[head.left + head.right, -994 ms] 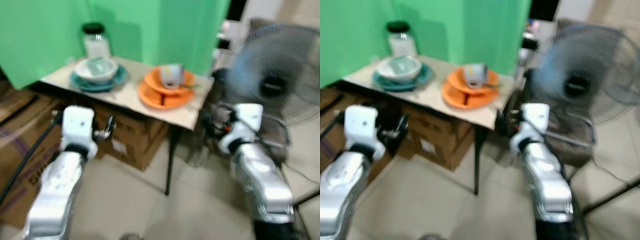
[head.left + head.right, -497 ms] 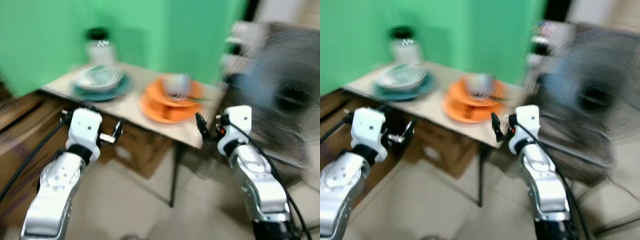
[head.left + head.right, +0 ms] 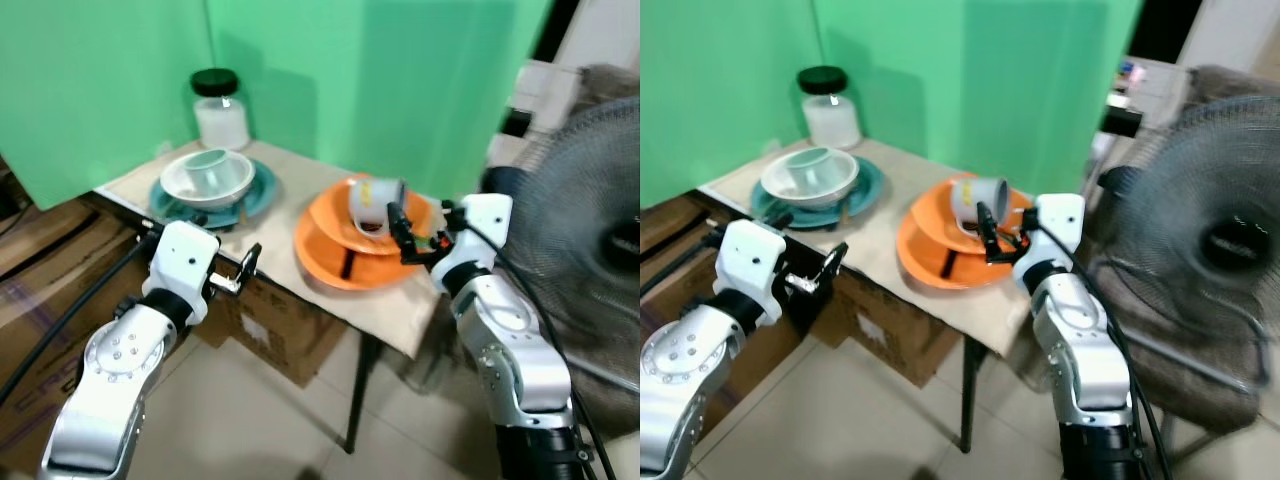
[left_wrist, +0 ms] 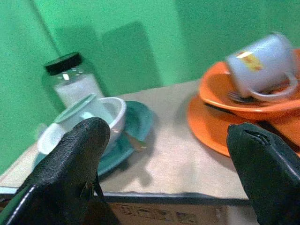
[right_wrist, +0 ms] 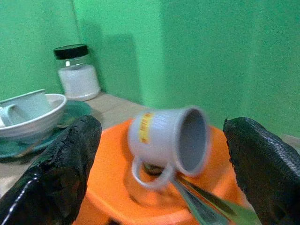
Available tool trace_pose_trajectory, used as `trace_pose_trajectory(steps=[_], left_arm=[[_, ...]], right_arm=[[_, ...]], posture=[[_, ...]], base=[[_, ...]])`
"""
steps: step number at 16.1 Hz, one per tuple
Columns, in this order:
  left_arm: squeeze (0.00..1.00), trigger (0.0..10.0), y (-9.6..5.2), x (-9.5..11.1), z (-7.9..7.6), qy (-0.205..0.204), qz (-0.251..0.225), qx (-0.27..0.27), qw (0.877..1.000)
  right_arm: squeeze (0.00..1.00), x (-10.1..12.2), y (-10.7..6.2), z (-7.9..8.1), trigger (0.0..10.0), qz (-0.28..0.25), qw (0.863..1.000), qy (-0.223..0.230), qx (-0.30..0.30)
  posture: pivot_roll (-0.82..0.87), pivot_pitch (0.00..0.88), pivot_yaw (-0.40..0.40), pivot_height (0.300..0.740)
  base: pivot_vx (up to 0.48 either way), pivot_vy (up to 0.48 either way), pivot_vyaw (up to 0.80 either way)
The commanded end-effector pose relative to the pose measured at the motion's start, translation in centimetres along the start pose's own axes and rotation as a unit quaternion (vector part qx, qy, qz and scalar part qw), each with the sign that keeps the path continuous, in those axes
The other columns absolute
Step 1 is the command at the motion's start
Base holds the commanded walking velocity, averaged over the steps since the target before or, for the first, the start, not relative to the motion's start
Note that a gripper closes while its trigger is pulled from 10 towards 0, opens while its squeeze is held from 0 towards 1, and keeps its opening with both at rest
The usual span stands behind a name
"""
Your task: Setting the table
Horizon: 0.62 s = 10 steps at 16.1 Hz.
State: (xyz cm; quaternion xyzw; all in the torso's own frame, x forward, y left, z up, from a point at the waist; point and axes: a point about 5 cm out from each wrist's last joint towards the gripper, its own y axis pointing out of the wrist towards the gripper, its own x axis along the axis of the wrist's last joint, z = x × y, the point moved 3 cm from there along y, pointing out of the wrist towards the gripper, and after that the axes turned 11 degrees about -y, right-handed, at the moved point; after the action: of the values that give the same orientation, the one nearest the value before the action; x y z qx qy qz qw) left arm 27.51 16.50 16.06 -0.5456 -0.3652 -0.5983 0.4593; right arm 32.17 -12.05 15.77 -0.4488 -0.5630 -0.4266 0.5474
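A small beige table point(image 3: 272, 212) carries two place settings. A white bowl point(image 3: 232, 186) with a pale teal cup point(image 3: 207, 165) in it rests on a teal plate point(image 3: 256, 196). A grey-white mug point(image 3: 366, 202) lies on its side in an orange dish point(image 3: 330, 222), which is stacked on a larger orange plate point(image 3: 335, 268); cutlery point(image 5: 199, 208) lies under the mug. My right gripper point(image 3: 412, 238) is open over the table's right end, fingers just short of the mug. My left gripper point(image 4: 166, 133) is open at the table's front edge, facing the teal set.
A glass jar point(image 3: 219, 108) with a black lid stands at the table's back, against a green backdrop point(image 3: 400, 80). Cardboard boxes point(image 3: 285, 330) sit under and left of the table. A large standing fan point(image 3: 595, 250) is close on the right. Tiled floor lies below.
The view has shifted and sharpened, and the table is nearer. Both arms have come forward: the right gripper now reaches over the orange dishes, the left one is at the table edge.
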Motion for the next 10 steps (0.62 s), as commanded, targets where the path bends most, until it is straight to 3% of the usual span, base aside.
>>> trace_pose_trajectory(steps=[1, 3, 6, 10], left_arm=[[0.00, 10.0, -0.2, 0.1, 0.2, 0.009, 0.002, -0.005, 1.000], [0.00, 10.0, -0.1, 0.1, -0.2, 0.007, 0.002, -0.021, 1.000], [0.00, 10.0, -0.2, 0.1, -0.7, 0.009, 0.002, -0.049, 0.999], [0.00, 10.0, -0.7, 0.0, -1.8, -0.009, 0.022, -0.131, 0.991]], right_arm=[[0.00, 0.2, 0.5, 0.5, 10.0, 0.003, 1.000, 0.015, 0.010], [0.00, 0.2, 0.8, 0.1, 10.0, 0.011, 1.000, 0.011, 0.007], [0.00, 0.4, 1.3, 0.0, 10.0, 0.025, 0.999, 0.006, 0.031], [0.00, 1.0, 2.4, -0.6, 10.0, 0.042, 0.996, 0.037, 0.063]], posture=[[0.22, 0.000, -0.006, 0.740], [0.22, 0.000, -0.010, 0.740], [0.22, 0.000, -0.009, 0.740], [0.22, 0.000, -0.013, 0.740]], base=[[0.412, 0.000, 0.00], [0.366, 0.000, 0.00], [0.000, 0.000, 0.00], [0.000, 0.000, 0.00]])
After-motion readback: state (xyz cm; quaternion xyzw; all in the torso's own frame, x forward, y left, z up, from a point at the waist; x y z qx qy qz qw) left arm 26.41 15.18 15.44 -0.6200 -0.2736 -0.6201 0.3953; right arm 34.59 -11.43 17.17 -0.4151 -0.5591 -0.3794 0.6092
